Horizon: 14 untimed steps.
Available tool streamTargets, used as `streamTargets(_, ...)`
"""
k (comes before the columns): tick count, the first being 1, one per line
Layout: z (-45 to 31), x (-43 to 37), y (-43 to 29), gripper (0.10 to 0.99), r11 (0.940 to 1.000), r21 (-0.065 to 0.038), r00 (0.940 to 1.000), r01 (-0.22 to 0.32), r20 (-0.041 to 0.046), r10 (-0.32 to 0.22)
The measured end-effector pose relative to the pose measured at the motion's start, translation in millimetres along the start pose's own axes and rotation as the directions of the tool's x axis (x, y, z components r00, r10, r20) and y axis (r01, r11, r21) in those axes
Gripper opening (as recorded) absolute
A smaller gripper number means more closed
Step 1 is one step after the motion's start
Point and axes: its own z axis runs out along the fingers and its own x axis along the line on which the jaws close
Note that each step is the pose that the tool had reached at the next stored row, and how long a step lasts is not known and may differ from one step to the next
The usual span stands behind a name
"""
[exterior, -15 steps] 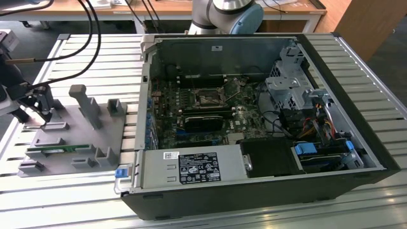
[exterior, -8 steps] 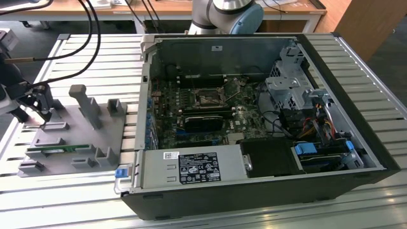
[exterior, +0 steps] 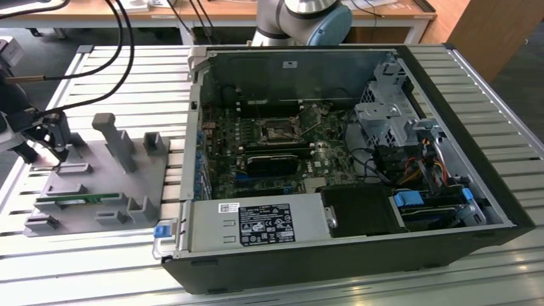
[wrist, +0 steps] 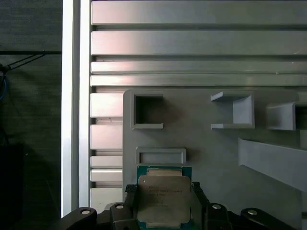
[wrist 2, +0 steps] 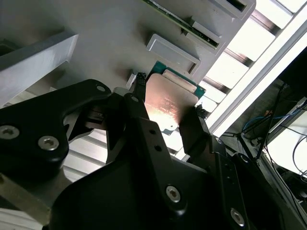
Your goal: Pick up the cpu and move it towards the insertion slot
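The pincer (wrist 2: 165,108) clamps the cpu (wrist: 164,199) by its edges at the grey fixture plate (wrist: 211,158) (insertion slot (exterior: 276,132) well apart).

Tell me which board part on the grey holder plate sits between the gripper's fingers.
The cpu, square with a shiny metal top, held in the gripper; the long green memory stick lies apart from it.

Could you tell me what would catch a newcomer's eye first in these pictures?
The open computer case dominates the exterior view, its motherboard bared with the insertion slot near the middle. At the exterior view's left the gripper stands over a grey fixture plate. Both wrist views show the cpu, silver top up, clamped between the fingers over that plate.
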Motion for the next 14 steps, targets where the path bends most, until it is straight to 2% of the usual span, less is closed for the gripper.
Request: streamTargets(14,-4.8,0.0,0.2,0.529,1.0,0.0,1.0,0.0,-0.0002,0.0)
